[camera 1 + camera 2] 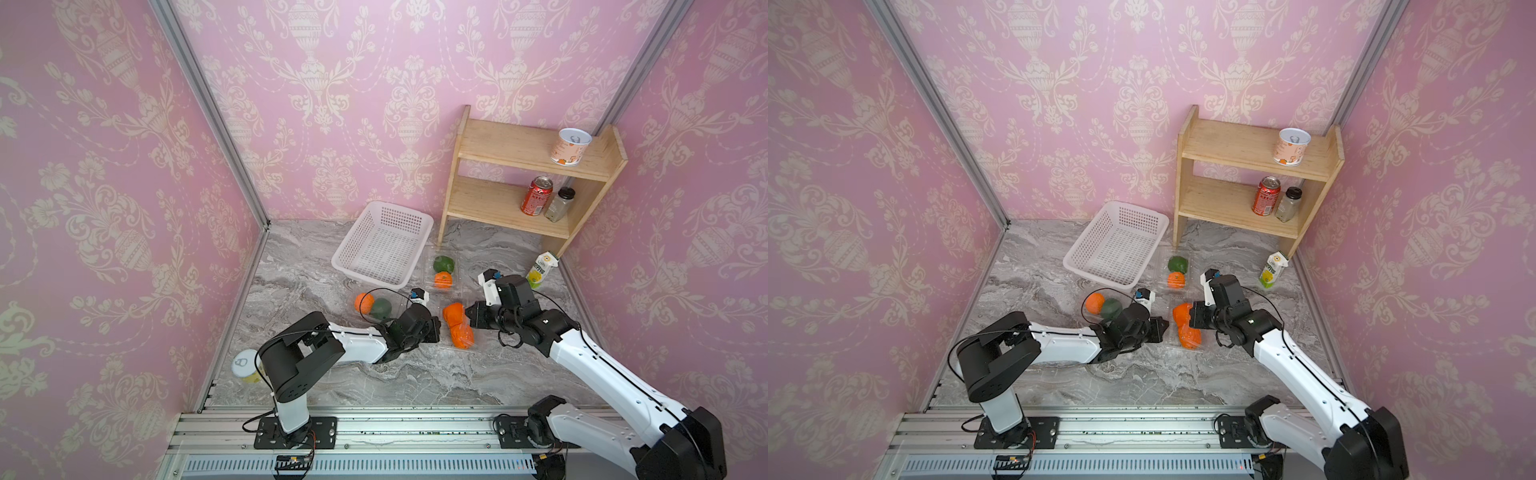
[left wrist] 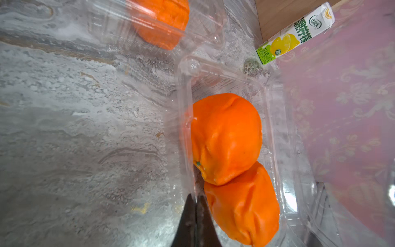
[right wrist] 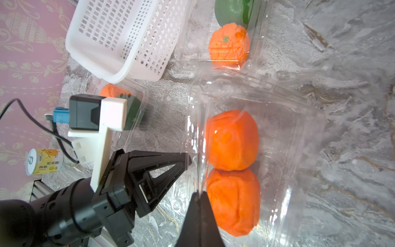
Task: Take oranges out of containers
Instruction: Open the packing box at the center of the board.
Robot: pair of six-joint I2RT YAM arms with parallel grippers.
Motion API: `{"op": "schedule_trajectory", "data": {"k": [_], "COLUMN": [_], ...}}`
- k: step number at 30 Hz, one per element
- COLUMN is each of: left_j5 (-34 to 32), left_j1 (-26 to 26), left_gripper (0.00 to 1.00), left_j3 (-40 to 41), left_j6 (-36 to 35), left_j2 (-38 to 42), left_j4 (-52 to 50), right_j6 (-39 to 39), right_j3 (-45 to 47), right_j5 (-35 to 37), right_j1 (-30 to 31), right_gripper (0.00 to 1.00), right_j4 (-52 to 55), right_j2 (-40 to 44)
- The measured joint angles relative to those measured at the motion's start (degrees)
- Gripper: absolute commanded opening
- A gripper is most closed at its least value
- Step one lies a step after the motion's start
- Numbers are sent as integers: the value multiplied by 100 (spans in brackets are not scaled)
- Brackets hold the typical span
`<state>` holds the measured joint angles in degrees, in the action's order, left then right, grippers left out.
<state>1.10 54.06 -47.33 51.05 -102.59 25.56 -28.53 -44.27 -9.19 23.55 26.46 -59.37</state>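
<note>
Clear tray (image 2: 183,132) held at its rim
The left hand (image 2: 195,196) and the right hand (image 3: 199,193) are each pinched shut on its thin wall; two oranges (image 2: 226,136) lie inside, touching.

You have two bright oranges (image 1: 454,313) touching in the near clear tray (image 2: 271,128). The far tray (image 3: 192,42) holds one orange (image 1: 443,279), the left tray (image 3: 143,100) another orange (image 1: 363,302).

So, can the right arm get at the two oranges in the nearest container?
Probably not yet: the right gripper is shut on the clear edge of the container, and plastic seems to cover the oranges.
</note>
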Motion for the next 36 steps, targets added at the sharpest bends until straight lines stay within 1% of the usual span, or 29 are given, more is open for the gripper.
{"op": "schedule_trajectory", "data": {"k": [6, 12, 13, 14, 17, 19, 20, 21, 22, 24, 25, 27, 30, 33, 36], "left_j5": [111, 131, 131, 129, 129, 129, 129, 129, 129, 129, 129, 129, 131, 129, 127], "left_j1": [-66, -66, -66, -66, -68, -70, -70, -70, -70, -72, -72, -74, -74, -74, -74], "left_gripper": [0, 0, 0, 0, 0, 0, 0, 0, 0, 0, 0, 0, 0, 0, 0], "left_j3": [-37, -66, -66, -66, -66, -66, -66, -66, -66, -66, -66, -66, -66, -66, -63], "left_j6": [13, 11, 11, 11, 11, 11, 11, 11, 11, 11, 11, 11, 11, 11, 9], "left_j2": [-35, -33, -33, -33, -33, -33, -33, -33, -33, -33, -33, -33, -33, -28, -17], "left_j4": [0, -15, -20, -24, -68, -63, -63, -74, -101, -114, -114, -111, -98, -101, -105], "right_j6": [-2, -7, -9, -11, -22, -24, -33, -52, -55, -31, -15, -42, 2, -4, 4], "right_j3": [76, 190, 201, 216, 308, 343, 348, 348, 348, 348, 348, 330, 251, 87, -70], "right_j5": [127, 380, 457, 535, 782, 876, 920, 960, 1005, 1095, 1139, 1252, 1458, 1727, 1961], "right_j1": [-116, -186, -186, -195, -205, -216, -216, -216, -216, -216, -216, -216, -216, -216, -221], "right_gripper": [0, 0, 3, 5, 5, 10, 15, 28, 37, 41, 45, 58, 59, 65, 65], "right_j4": [264, 385, 417, 448, 542, 605, 625, 654, 730, 885, 953, 1099, 1357, 1655, 1961], "right_j2": [485, 743, 800, 872, 1132, 1246, 1272, 1279, 1279, 1276, 1276, 1329, 1482, 1668, 1812]}}
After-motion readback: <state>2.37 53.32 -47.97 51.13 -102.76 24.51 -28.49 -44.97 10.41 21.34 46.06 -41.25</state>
